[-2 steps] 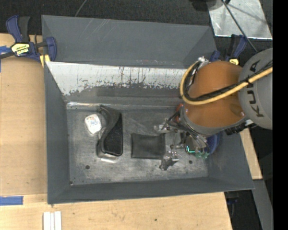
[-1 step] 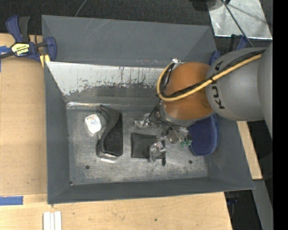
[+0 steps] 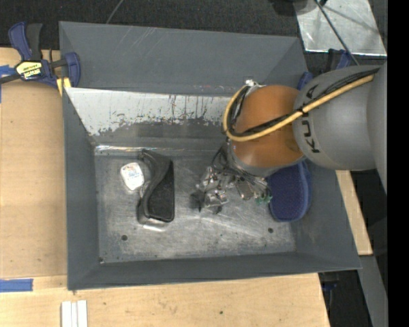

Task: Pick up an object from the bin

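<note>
I find the gripper [image 3: 213,195] low over bare floor near the middle of the bin [image 3: 191,240], and I cannot tell whether it is spread or pressed together. Candidates lie either side: a blue oval pad [image 3: 291,195] just beside it, partly under the arm [image 3: 341,121], and a black curved case [image 3: 159,191] near on the other side, with a small white round piece [image 3: 131,176] beside that. I judge it best to centre over one item's narrow width before descending.
</note>
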`<state>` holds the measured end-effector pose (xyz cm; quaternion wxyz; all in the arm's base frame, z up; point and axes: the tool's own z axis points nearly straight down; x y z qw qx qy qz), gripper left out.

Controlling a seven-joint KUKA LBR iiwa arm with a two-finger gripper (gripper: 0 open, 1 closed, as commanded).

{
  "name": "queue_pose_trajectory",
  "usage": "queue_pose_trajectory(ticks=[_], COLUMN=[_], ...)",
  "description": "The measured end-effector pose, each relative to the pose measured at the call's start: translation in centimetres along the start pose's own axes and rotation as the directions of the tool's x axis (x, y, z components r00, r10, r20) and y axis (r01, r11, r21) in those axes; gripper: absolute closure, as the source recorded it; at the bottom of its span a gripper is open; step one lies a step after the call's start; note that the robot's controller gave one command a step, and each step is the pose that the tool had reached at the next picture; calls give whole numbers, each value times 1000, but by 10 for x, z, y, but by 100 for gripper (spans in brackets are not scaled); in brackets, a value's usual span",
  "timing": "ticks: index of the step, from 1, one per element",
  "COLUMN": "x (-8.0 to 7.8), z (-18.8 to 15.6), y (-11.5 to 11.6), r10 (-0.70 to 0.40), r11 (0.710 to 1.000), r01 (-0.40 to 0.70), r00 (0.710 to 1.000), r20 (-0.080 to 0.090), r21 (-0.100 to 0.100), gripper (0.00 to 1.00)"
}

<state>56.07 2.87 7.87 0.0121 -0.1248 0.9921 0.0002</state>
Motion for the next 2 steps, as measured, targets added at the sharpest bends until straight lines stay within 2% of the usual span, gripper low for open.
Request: queue_pose_trajectory(ticks=[1, 2], x=[-16, -26], z=[-101, -187], y=[5, 4], r10=[2, -4], r11=[1000, 1000], r01=[-2, 4], r00=[1000, 1000], r20=[-11, -11], r21=[0, 0], gripper=[100, 100])
